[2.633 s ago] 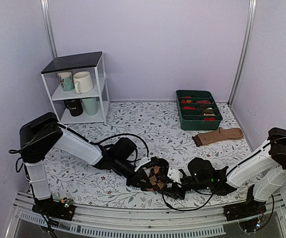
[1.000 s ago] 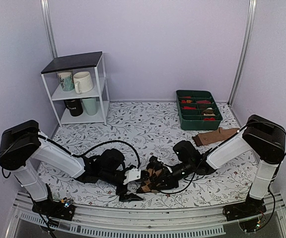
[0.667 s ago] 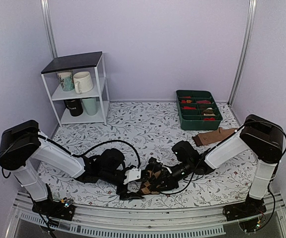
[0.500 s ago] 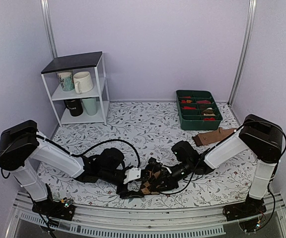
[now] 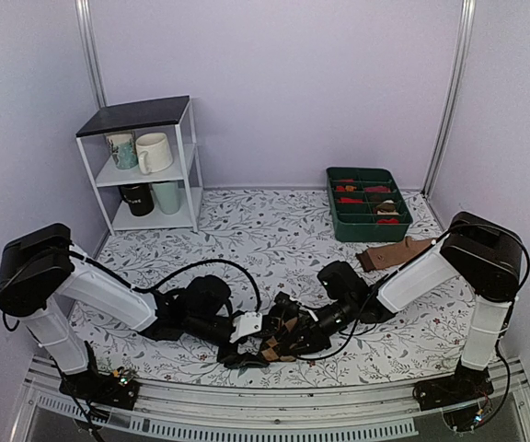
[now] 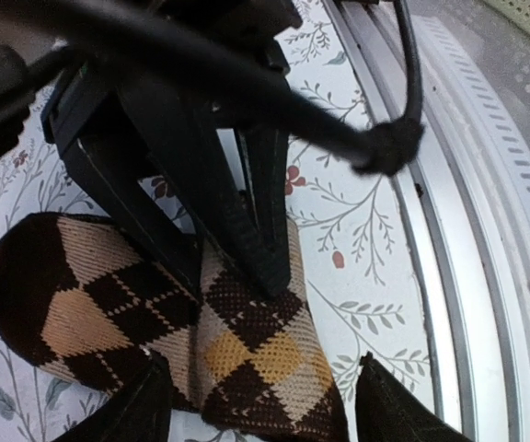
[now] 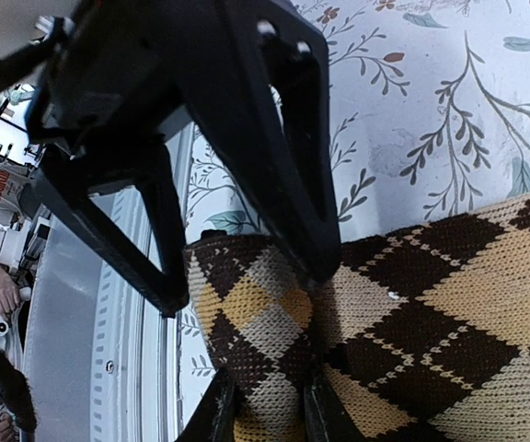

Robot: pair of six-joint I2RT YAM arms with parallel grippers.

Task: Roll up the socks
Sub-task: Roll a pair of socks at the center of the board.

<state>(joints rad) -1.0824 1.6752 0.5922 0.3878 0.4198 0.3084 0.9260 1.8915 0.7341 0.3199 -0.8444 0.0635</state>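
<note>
Fingers of my right gripper (image 7: 272, 385) are clamped on a fold of the socks (image 7: 449, 304), while those of my left gripper (image 6: 263, 373) stand spread either side of the free end, not gripping it. The socks are soft knit, dark brown with tan and orange argyle diamonds, bunched into a short, thick wad with rounded ends. It lies on the floral table (image 5: 274, 230) close to the front rail (image 5: 247, 405), its long axis running from the rail side towards the back.
</note>
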